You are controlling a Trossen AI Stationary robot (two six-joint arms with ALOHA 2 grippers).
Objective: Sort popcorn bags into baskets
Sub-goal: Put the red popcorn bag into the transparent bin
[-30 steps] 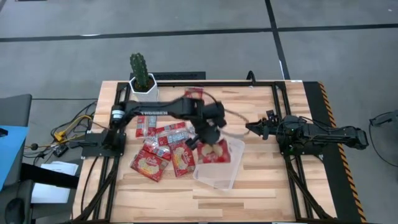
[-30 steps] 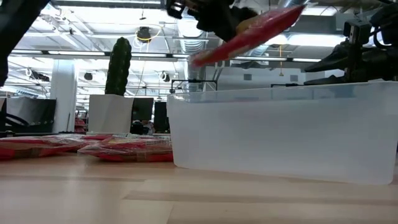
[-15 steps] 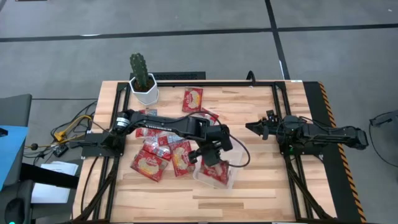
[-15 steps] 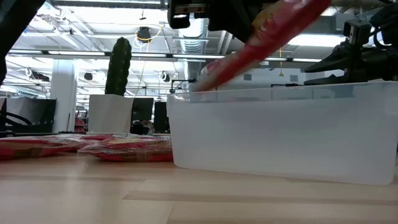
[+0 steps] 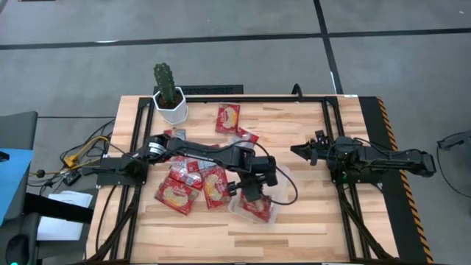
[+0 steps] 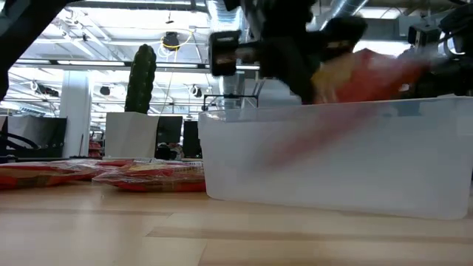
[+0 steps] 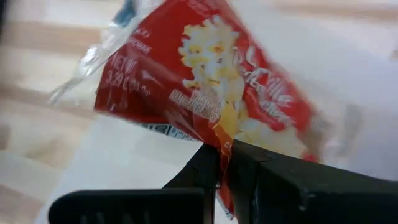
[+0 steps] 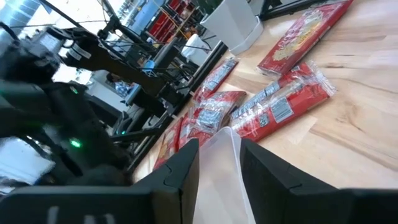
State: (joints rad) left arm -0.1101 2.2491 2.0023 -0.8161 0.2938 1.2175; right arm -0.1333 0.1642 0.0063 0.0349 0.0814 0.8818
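My left gripper is over the clear plastic bin, shut on a larger red popcorn bag with a yellow-cream picture. In the low view the bag slants down behind the bin's wall. Several more red bags lie flat on the table left of the bin. Two others lie toward the far edge. My right gripper waits right of the bin, open, touching nothing. My left gripper pinches the larger popcorn bag between its two fingers at one edge. The fingers come from above, pointing down into the bin. The bag is tilted, its free end lower inside the bin; I cannot tell whether it touches the floor.
A cactus in a white pot stands at the far left corner. Black frame rails run along the table's far and side edges. Bare wood shows toward the near edge and between bin and right arm.
My left gripper has moved toward the near edge and down, staying shut on the bag. The bag, held above the bin's rim a second ago, has tipped steeper and sunk partly below the rim into the bin.
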